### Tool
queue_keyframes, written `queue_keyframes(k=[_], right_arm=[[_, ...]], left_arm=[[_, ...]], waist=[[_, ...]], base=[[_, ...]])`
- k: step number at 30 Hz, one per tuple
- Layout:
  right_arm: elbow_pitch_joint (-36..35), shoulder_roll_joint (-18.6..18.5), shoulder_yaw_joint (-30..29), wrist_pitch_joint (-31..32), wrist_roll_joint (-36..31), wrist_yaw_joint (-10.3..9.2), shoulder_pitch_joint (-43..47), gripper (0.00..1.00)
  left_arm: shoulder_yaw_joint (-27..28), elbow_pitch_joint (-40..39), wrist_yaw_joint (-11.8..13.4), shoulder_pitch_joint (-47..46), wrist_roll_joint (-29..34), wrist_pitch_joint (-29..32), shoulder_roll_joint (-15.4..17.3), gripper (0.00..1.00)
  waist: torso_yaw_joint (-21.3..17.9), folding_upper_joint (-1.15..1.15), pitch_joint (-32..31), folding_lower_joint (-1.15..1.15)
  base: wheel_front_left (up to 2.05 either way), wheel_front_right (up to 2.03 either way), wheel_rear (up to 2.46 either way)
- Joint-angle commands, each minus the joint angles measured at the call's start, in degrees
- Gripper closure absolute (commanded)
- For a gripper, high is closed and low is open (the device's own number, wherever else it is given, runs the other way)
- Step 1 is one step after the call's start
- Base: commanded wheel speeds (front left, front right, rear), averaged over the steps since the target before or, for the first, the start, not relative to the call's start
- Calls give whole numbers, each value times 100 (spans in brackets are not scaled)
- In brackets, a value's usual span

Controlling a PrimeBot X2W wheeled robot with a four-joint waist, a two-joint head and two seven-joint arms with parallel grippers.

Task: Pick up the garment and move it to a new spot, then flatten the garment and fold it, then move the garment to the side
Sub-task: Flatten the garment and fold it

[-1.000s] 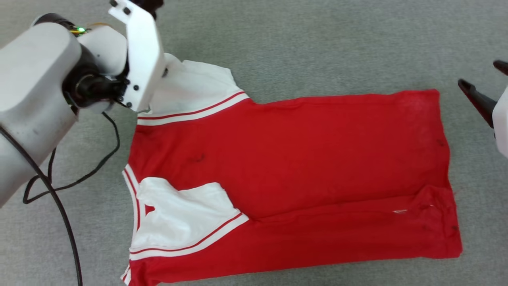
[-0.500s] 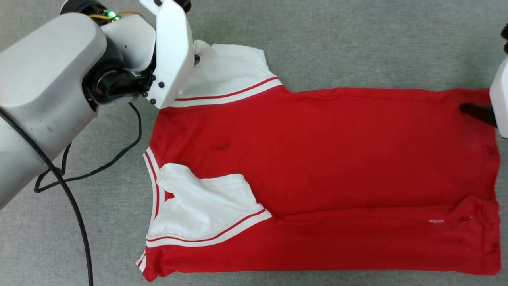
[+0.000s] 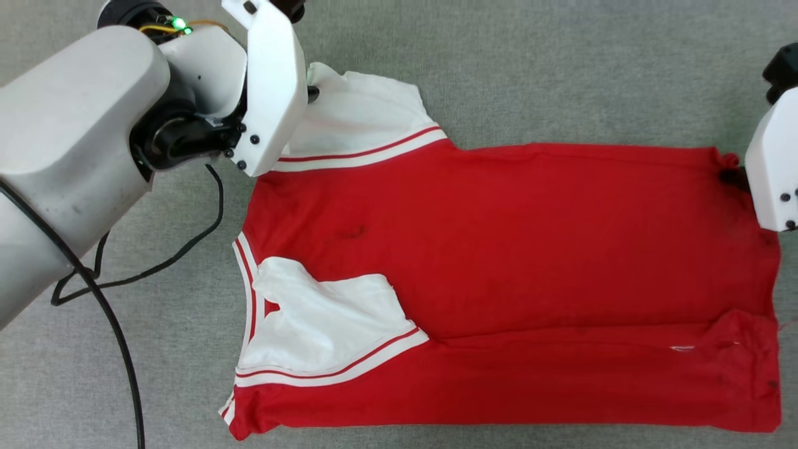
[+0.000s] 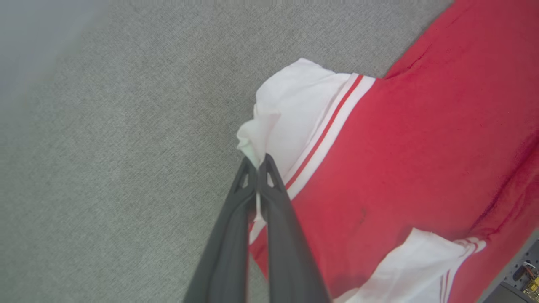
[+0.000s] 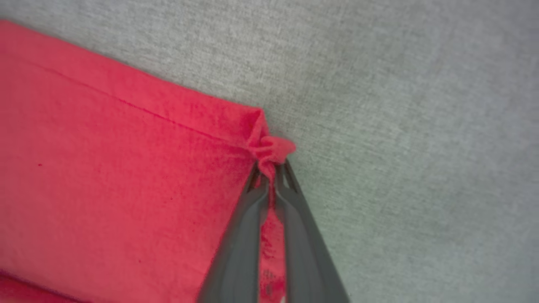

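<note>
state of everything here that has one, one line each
garment, spread flat on the grey surface, near long edge folded over
near sleeve, folded in over the red body
far sleeve, lying outward, tip pinched
left end effector, shut on the far sleeve's tip
right end effector, shut on the bunched hem corner
cable, slack

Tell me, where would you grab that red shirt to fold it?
Probably its two far corners: the white sleeve tip and the red hem corner. The shirt lies flat, so coming down from above lets jaws pinch a small bunch of cloth at each.
</note>
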Motion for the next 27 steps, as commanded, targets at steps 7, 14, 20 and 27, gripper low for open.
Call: queue_keyframes(k=[7, 14, 20, 27], right_arm=[[-28, -128, 172, -511, 173, -3, 319, 100], [-180, -487, 226, -1100, 478, -3, 888, 100], [-514, -745, 358, -1666, 721, -2, 1690, 100], [-821, -873, 474, -2031, 837, -3, 2323, 100]], left_arm=[[-11, -228, -6, 322, -53, -196, 164, 100], [-14, -763, -6, 945, 29, -204, 520, 100], [-12, -1359, -6, 1810, 218, -206, 968, 100], [-14, -1730, -6, 2559, 293, -319, 1317, 100]], waist=[[-45, 0, -671, 0], [25, 0, -1213, 0], [84, 0, -1632, 0], [73, 0, -1918, 0]], base=[[0, 0, 0], [0, 0, 0], [0, 0, 0], [0, 0, 0]])
